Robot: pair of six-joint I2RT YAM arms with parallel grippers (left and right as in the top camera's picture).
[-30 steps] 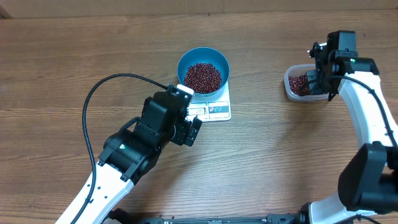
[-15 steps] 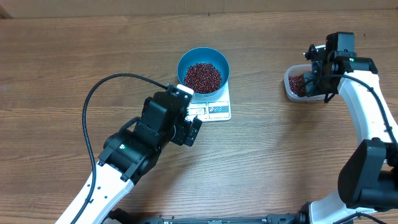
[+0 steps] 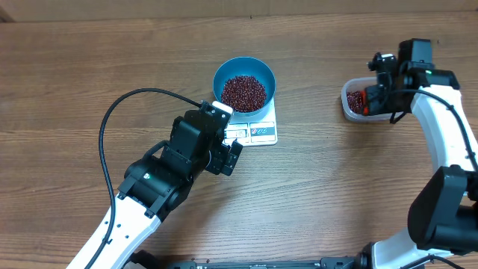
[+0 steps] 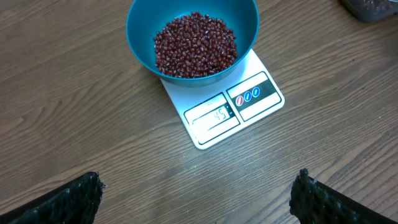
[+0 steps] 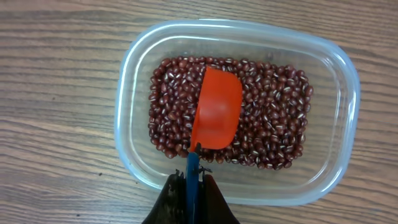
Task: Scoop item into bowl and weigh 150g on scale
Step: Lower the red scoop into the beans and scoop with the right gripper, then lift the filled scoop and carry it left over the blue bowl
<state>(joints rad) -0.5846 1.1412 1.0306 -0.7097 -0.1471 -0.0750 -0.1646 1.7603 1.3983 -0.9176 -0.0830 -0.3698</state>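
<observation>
From overhead I see the round, deep, bright blue bowl (image 3: 217, 77) standing on the small flat white rectangular digital scale (image 3: 260, 133) near the middle of the brown wooden table (image 3: 336, 194). A heap of small dark red-brown beans (image 3: 243, 92) fills its bottom. My left gripper (image 3: 228, 136) hangs just beside the scale's front left corner with its jaws spread wide and nothing between them, and a black cable (image 3: 112, 119) loops off behind that arm. Well apart to the right, my right gripper (image 3: 371, 97) is over the clear rounded-rectangular plastic tub (image 3: 349, 110), with a bit of the bright red plastic scoop (image 3: 364, 96) showing inside it. In the left wrist view the bowl sits on the rear part of the scale, leaving the grey display and the buttons along the front edge uncovered. Digits are lit there, but I cannot read them with confidence. My two dark fingertips (image 4: 71, 199) sit at the bottom corners of the frame, far apart, above bare wood. In the right wrist view the right gripper is clamped tight on the scoop's blue handle at the bottom edge. The red head reaches forward into the tub and lies over the beans there, left of the tub's middle. These beans cover most of the tub floor in a shallow layer.
</observation>
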